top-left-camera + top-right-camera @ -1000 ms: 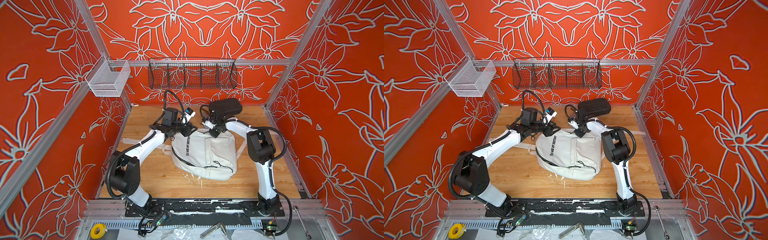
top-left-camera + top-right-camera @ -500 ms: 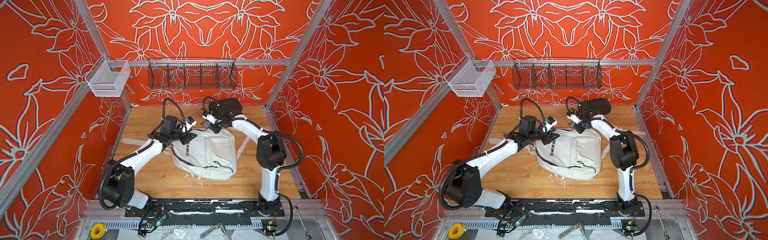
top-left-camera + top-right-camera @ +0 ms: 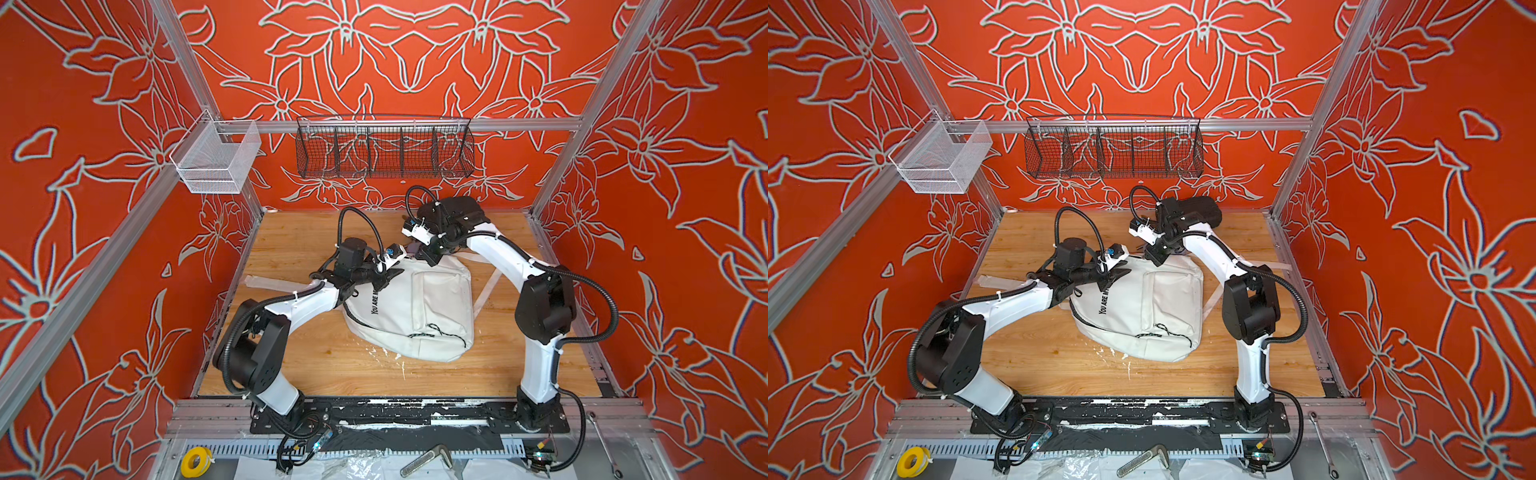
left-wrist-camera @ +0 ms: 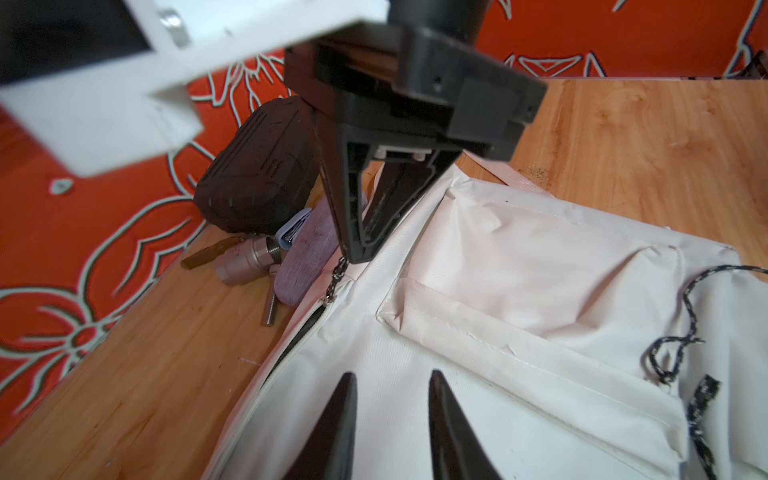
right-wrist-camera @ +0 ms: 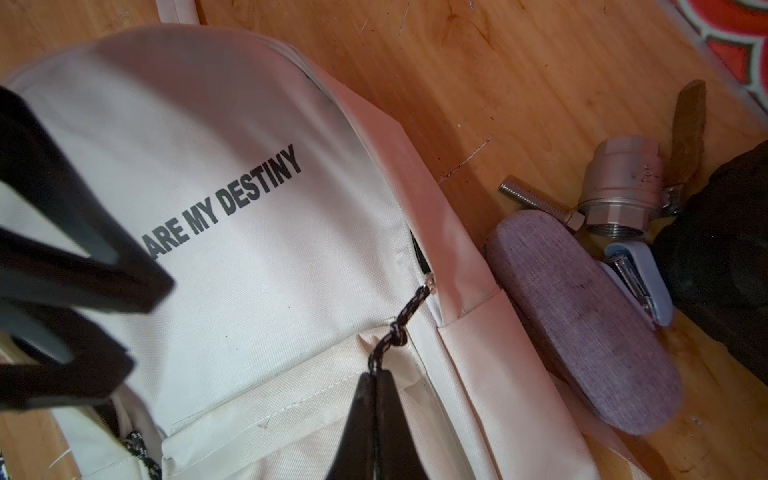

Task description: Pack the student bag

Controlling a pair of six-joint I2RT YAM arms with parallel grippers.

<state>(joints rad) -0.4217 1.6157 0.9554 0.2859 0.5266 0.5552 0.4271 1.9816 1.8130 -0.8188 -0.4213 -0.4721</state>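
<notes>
Orange floral walls [image 3: 395, 62] are seen around a wooden tabletop [image 3: 316, 365], at whose centre the student bag [image 3: 419, 316] is laid flat, print [image 5: 224, 203] upward. The left arm [image 3: 307, 303] and right arm [image 3: 498, 249] are bent inward over its top end. The left gripper [image 4: 390, 382] is held part-spread over the fabric beside the print; the right gripper [image 5: 376, 376] is pressed together on the zipper cord [image 5: 399, 328]. That cord is judged best drawn along the zipper's track while the fabric is pinned.

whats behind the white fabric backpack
Against the top of the white fabric backpack: a lavender fabric pouch, then a steel valve, a threaded bolt, a pale blue clipper and a black hard case. Anything under them is hidden.
</notes>
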